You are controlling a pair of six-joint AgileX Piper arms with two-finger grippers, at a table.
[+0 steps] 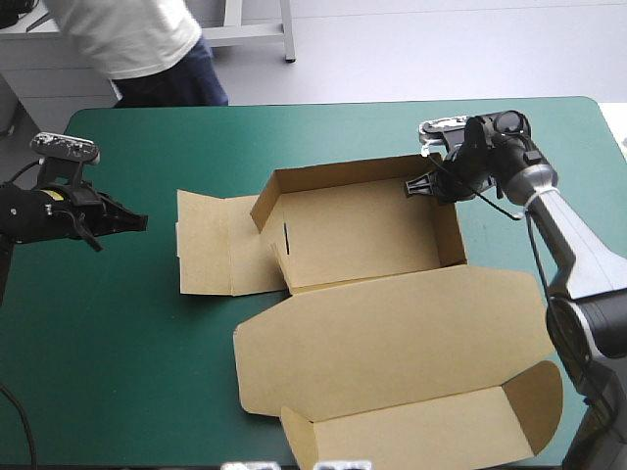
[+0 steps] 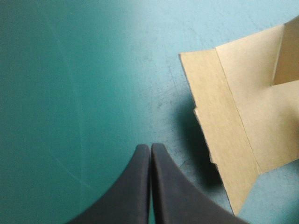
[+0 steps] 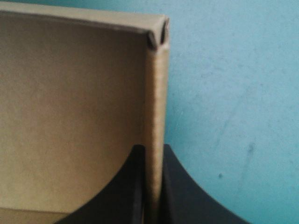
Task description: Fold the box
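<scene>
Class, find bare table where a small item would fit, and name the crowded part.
Bare teal-green cover: the near-left corner, bordered by the left flap and lid; the far strip beyond the box. Crowded: centre and near right; the right pincer grips the right wall.

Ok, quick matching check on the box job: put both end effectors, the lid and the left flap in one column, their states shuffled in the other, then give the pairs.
Column one:
1. left end effector
2. right end effector
3. lid
4. left flap

Column two:
A. flat, nearest the robot
B. shut on a wall of the box
C. flat, beside the raised walls
D. shut, empty, over bare cover

Pairs: 1-D, 2-B, 3-A, 4-C.
</scene>
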